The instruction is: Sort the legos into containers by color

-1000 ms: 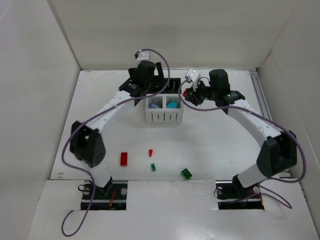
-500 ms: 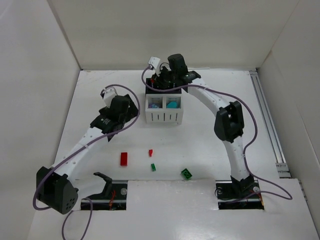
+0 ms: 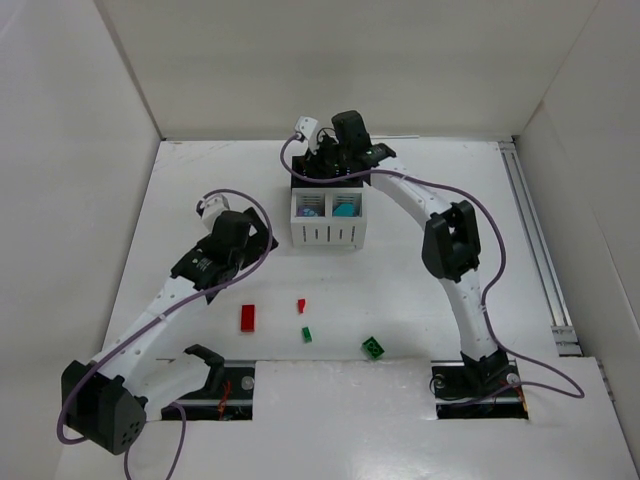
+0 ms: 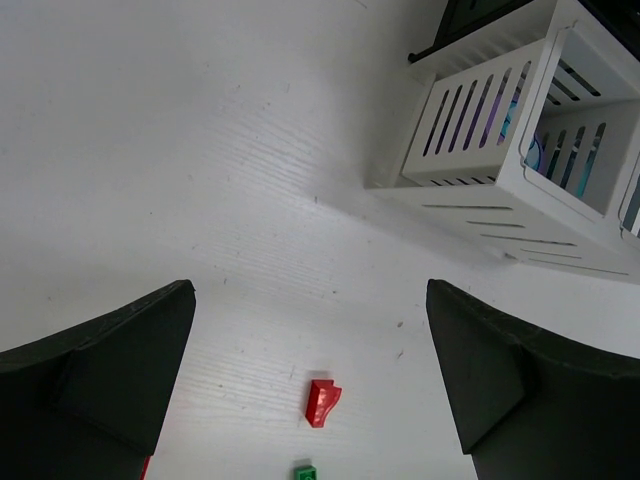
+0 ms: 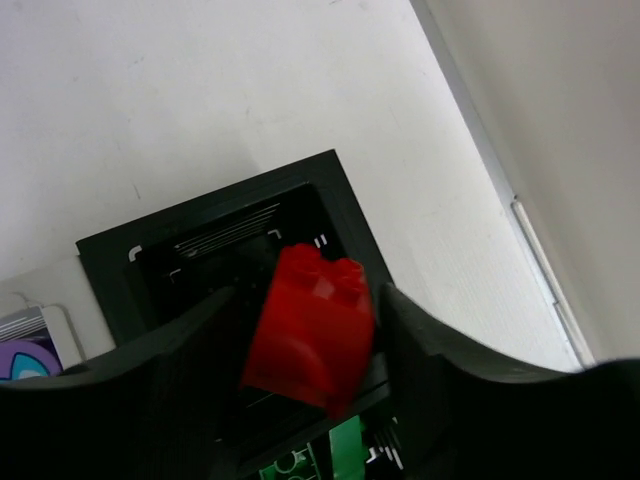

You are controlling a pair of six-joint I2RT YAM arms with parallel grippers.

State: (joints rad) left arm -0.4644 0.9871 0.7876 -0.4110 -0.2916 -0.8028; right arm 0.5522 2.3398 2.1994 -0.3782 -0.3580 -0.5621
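1 red lego (image 5: 310, 330) just released from the right gripper (image 5: 305, 297) over a black compartment (image 5: 200, 232); left gripper (image 4: 308, 290) gapes wide.

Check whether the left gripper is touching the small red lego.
Apart. Left wrist view: the left gripper is open, and bare table separates both fingers from the small red lego.

White table (image 3: 520, 260), bin block (image 3: 328, 232), four loose legos (image 3: 247, 317)
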